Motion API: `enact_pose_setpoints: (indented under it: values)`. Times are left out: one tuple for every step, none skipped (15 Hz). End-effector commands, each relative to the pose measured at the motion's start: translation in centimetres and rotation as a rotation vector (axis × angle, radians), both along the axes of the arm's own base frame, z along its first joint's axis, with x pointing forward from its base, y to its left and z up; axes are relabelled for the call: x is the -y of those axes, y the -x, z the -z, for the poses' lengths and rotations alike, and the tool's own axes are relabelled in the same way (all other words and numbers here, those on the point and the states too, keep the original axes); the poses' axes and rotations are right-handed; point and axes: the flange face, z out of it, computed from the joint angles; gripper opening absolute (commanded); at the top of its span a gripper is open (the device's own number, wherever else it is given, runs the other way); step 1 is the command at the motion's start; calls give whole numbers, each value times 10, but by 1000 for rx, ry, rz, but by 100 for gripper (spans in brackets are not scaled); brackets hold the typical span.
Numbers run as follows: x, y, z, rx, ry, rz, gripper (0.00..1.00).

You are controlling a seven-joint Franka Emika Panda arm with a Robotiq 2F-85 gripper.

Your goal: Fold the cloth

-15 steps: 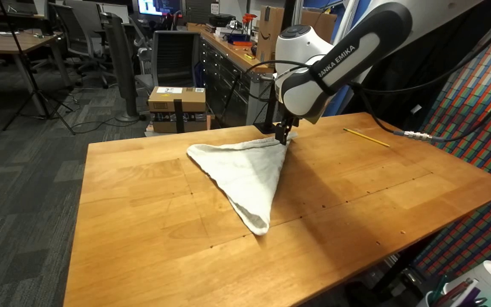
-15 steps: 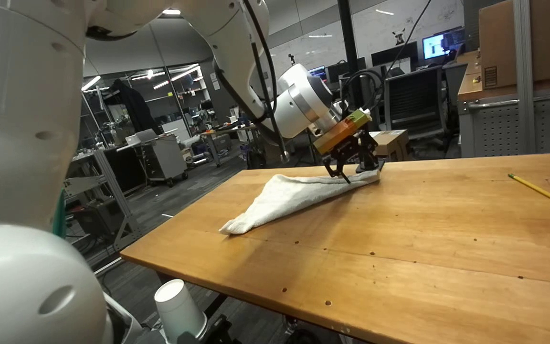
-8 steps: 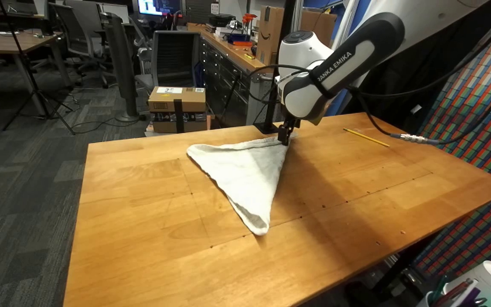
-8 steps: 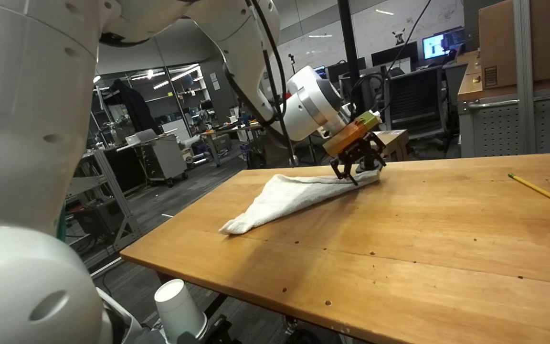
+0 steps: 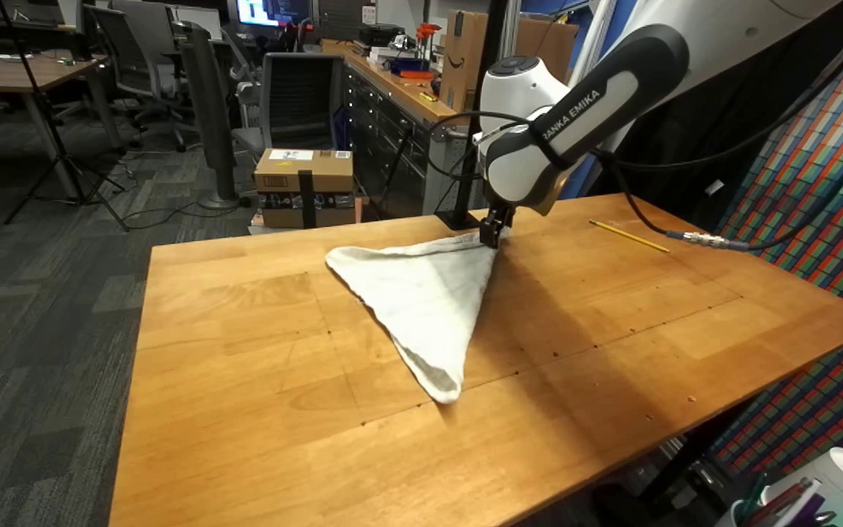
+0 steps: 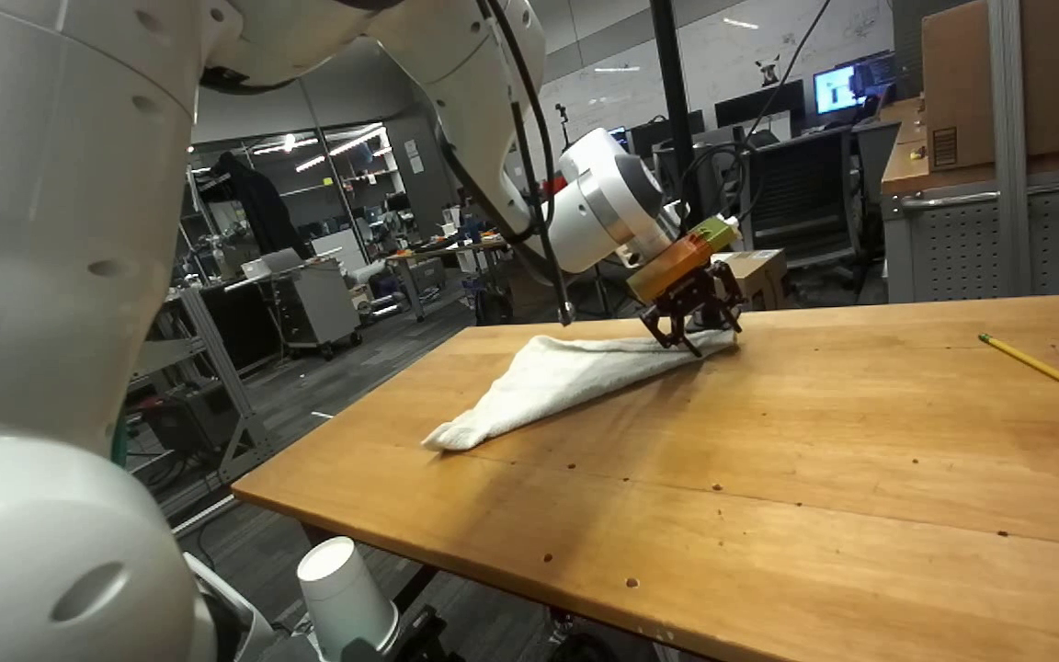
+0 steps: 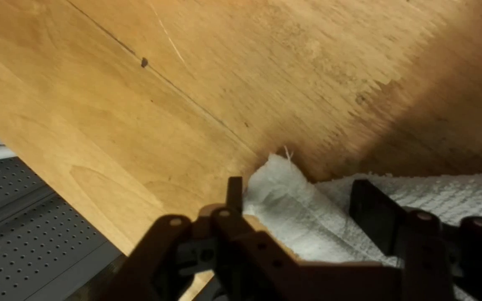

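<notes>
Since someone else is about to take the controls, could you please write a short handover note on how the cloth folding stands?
Gripper: open, its fingers on either side of a cloth corner in the wrist view; whether they touch it is unclear.
Cloth: lying on the table in a rough triangle.
Done: the shape suggests one diagonal fold, though the layers can't be counted.
Left: probably close on that corner, carry it across, release and check the edges.
Also on the table: a pencil, apart from the cloth.

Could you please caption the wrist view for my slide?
Open pincer with a corner of white cloth between its fingers.
</notes>
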Motion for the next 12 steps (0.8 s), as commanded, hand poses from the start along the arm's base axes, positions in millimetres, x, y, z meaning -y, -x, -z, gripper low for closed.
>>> enact_pose_setpoints:
  values:
    - [2,-7,0,-5,-12,-15,38]
    - [3,-7,0,-7,-10,-16,30]
    - [3,-7,0,-9,-9,-17,23]
    - [3,-6,0,-11,-8,-16,16]
    - [4,-6,-1,-11,-7,-16,9]
    - [4,-5,-1,-11,-6,-17,7]
    - [4,-4,-2,-11,-5,-17,5]
    - [3,-3,-3,-9,-3,-18,4]
    - [3,-2,-7,-2,5,-18,3]
    - [2,-1,-10,4,12,-18,7]
    - [1,2,-16,11,20,-14,8]
    - [-1,4,-23,20,26,-11,9]
